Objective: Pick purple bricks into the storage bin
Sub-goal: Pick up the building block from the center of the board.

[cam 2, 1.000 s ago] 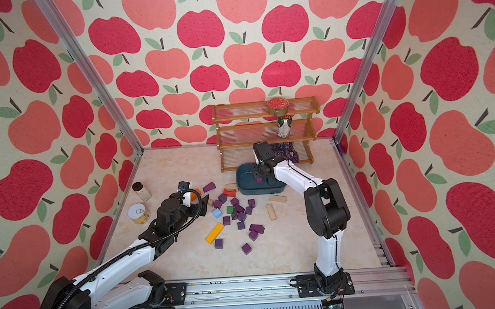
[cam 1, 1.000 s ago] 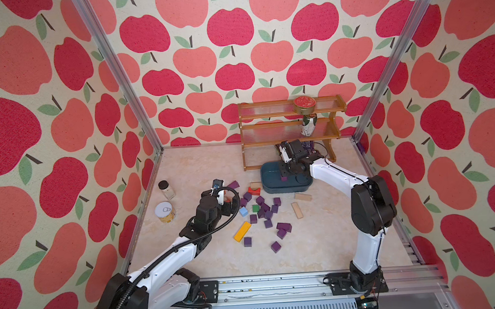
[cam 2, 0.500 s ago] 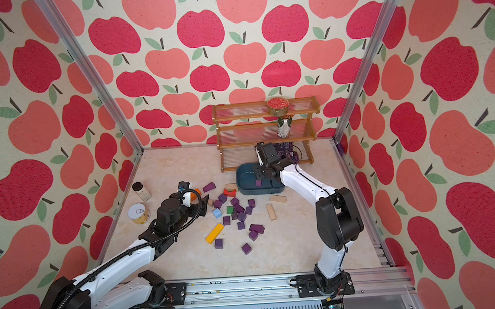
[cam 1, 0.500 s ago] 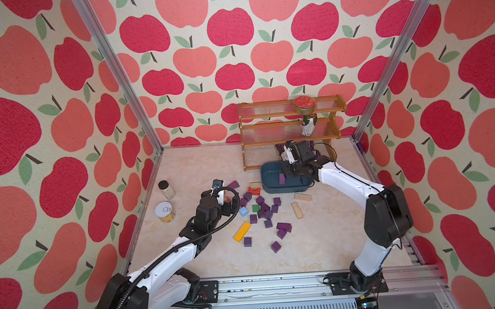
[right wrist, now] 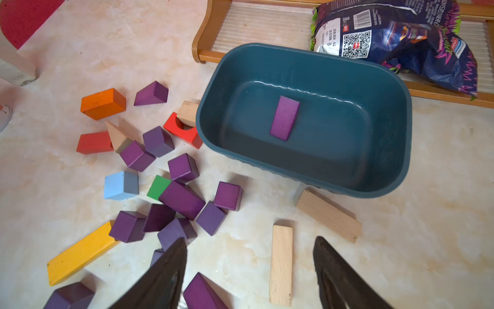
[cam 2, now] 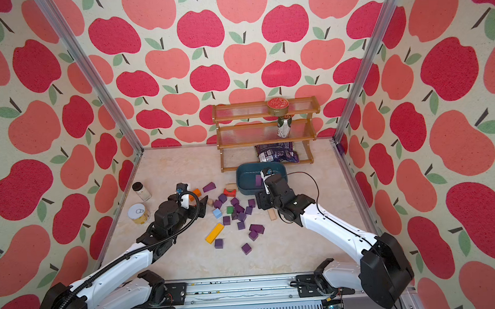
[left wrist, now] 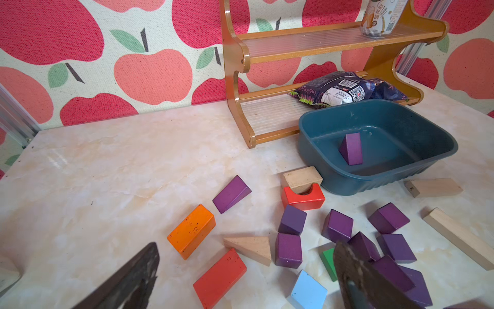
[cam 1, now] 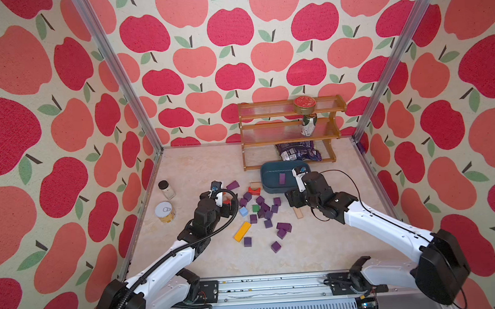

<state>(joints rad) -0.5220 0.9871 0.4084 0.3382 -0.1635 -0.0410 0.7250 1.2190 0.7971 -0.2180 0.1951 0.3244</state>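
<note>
The storage bin (cam 1: pixel 267 177) (cam 2: pixel 242 180) is a teal tub in front of the rack, seen also in the wrist views (left wrist: pixel 374 184) (right wrist: pixel 374 128). One purple brick (cam 1: pixel 282 178) (left wrist: pixel 351 149) (right wrist: pixel 284 117) lies inside it. Several purple bricks (cam 1: pixel 263 210) (cam 2: pixel 239 213) (right wrist: pixel 181 199) are scattered on the table before the bin. My right gripper (cam 1: pixel 292 201) (right wrist: pixel 250 238) hovers open and empty just in front of the bin, beside a plain wood plank (right wrist: pixel 280 264). My left gripper (cam 1: pixel 227 206) (left wrist: pixel 246 244) stands wide open and empty at the pile's left edge.
A wooden rack (cam 1: pixel 290 129) at the back holds a tin, a can and a purple snack bag (cam 1: pixel 297 152). A jar (cam 1: pixel 167 189) and a tin can (cam 1: pixel 165 211) stand at the left. Orange, red, yellow (cam 1: pixel 242 231), light-blue, green and plain wood blocks lie among the purple ones.
My right gripper has opened, left a purple brick in the bin, and drawn back from over the bin toward the front. The left arm has drawn back slightly.
</note>
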